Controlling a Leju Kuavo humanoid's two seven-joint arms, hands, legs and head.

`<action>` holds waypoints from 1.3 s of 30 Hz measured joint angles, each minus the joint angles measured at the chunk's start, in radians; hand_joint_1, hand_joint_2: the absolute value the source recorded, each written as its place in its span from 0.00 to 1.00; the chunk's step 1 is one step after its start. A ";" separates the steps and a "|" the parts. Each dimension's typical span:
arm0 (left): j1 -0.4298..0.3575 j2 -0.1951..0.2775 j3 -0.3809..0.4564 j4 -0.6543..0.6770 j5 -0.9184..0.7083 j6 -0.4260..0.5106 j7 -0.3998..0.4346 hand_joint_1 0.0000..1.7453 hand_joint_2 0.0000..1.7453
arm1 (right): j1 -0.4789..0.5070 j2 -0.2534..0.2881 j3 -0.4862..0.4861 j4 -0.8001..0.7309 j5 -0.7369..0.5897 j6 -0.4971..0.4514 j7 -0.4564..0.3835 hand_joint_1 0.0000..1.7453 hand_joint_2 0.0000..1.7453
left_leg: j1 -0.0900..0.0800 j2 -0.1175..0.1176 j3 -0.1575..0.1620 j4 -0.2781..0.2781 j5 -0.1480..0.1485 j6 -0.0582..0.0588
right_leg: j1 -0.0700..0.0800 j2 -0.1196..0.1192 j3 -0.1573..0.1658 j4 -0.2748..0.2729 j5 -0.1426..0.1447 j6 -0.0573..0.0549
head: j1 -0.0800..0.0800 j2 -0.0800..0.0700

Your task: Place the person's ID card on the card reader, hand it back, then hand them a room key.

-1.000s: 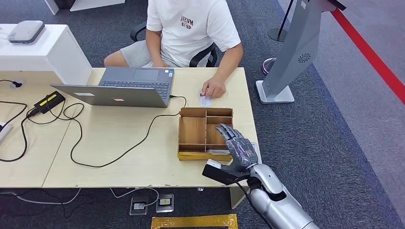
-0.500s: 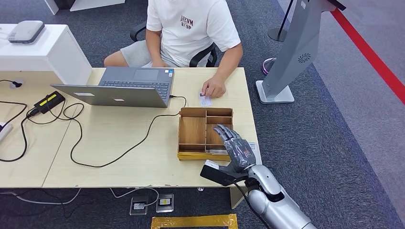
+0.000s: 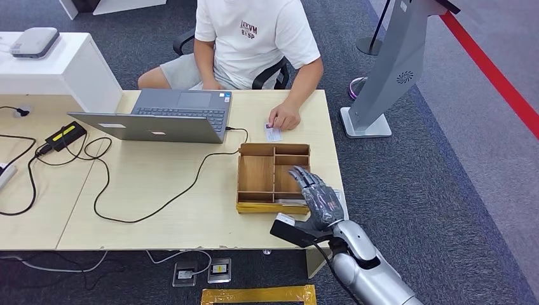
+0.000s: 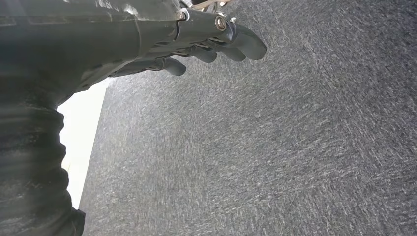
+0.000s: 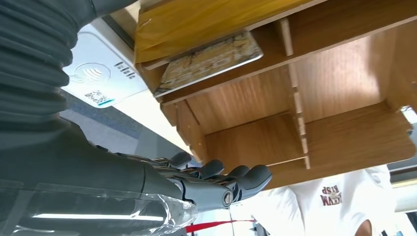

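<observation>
ID card (image 3: 272, 133) lies under person's hand (image 3: 284, 117), well beyond robot hand (image 3: 316, 194).

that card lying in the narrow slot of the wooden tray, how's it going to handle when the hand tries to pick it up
The card looks thin, flat and stiff, so it probably won't flop, and is likely light. It leans tilted in its slot in the wooden tray, its upper edge raised, so fingers may catch that edge rather than slide over it. The slot walls likely crowd the right hand.
</observation>
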 joint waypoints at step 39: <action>0.000 0.000 0.000 0.000 -0.013 -0.001 -0.004 0.00 1.00 | -0.024 0.012 -0.007 0.092 -0.056 -0.029 -0.062 0.02 1.00 | 0.000 0.000 0.000 0.000 0.000 0.000 | 0.000 0.000 0.000 0.000 0.000 0.000 | 0.000 0.000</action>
